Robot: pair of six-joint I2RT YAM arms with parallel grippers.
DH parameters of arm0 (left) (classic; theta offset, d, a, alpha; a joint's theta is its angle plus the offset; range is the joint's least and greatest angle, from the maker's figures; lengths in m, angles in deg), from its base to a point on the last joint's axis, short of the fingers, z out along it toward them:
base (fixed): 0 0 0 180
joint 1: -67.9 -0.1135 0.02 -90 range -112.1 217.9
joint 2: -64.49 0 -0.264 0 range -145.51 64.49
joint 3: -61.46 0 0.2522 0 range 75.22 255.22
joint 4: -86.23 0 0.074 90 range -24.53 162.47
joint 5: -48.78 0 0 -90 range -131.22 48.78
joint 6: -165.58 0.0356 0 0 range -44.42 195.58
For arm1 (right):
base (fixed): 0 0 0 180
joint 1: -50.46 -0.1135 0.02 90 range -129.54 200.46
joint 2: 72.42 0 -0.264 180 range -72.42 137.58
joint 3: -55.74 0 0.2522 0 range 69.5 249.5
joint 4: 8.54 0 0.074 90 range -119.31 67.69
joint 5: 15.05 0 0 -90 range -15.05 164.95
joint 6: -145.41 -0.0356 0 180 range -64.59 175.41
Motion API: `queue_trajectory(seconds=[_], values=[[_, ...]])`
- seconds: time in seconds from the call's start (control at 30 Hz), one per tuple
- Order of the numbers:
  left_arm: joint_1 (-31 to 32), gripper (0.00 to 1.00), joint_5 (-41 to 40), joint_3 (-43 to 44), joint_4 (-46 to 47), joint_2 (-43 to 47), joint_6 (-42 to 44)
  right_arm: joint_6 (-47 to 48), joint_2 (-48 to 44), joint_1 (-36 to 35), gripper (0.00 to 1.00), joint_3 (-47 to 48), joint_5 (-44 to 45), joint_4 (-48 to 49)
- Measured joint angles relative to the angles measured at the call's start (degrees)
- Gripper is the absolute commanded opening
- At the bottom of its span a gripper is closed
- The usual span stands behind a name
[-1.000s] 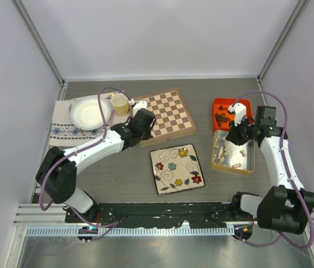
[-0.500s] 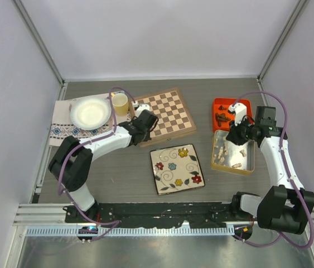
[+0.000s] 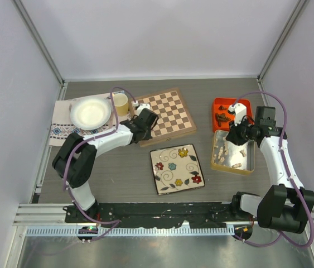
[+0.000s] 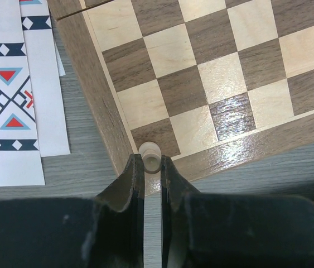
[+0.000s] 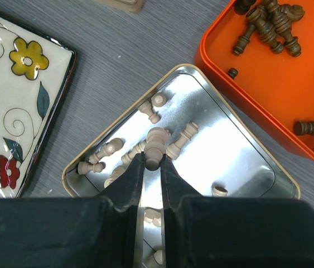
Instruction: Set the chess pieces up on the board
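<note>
On the grey wood-grain table [image 3: 123, 167] the chessboard [image 3: 173, 109] lies at an angle in the far middle, with a square floral plate [image 3: 176, 167] nearer the arms and a patterned cloth [image 3: 62, 133] to the left of the board. A round white plate [image 3: 90, 111] sits on the cloth, and a yellow cup [image 3: 120, 103] stands between that plate and the board. At the right a silver tin [image 5: 232, 153] lies against an orange tray [image 5: 257, 89]. The left gripper [image 4: 150, 162] reaches to the board's near-left corner, its fingers clenched on a pale round-headed piece [image 4: 149, 149] held over the dark corner square; whether the piece touches the wood cannot be told. The right gripper [image 5: 152, 162] hangs over the tin, its fingers pinched around a pale chess piece [image 5: 156, 142]. Loose pale pieces [image 5: 109, 149] lie scattered on the tin's floor below it, and dark brown pieces [image 5: 268, 22] lie heaped in the orange tray.
</note>
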Motion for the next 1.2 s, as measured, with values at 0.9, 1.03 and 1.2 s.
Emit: queue_trajectory(seconds=[0.9, 1.03, 1.2], values=[[-1.11, 0.25, 2.16, 0.0, 0.55, -0.42, -0.37, 0.02, 0.0, 0.0, 0.02, -0.02, -0.02, 0.13], [-1.22, 0.23, 2.16, 0.0, 0.7, -0.44, -0.37, 0.02, 0.0, 0.0, 0.02, -0.02, -0.02, 0.13], [-1.31, 0.23, 2.16, 0.02, 0.87, -0.52, -0.35, 0.02, 0.0, 0.0, 0.03, -0.04, -0.02, 0.13]])
